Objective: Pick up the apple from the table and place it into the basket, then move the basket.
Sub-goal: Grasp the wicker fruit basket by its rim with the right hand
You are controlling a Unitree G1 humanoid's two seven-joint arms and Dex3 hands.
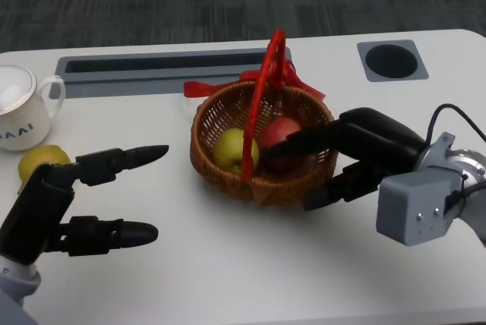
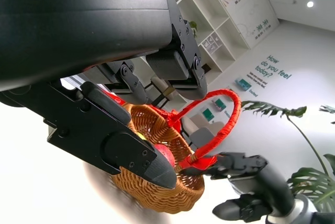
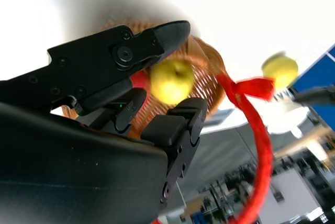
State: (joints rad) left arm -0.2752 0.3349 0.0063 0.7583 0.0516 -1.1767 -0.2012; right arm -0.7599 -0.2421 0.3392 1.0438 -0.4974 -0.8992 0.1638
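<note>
The left hand is hovering open and empty at seven o'clock; the right hand is reaching over the basket, fingers spread on either side of its rim, grip unclear.

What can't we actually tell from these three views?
- Red apple: head view, the right hand covers part of it; whether fingers touch it is unclear.
- Mug: head view, cut off by the left edge.
- Yellow fruit on the table: partly behind the left hand; blurred in right wrist view.
- Basket: left wrist view, partly blocked by the hand's own fingers.
</note>
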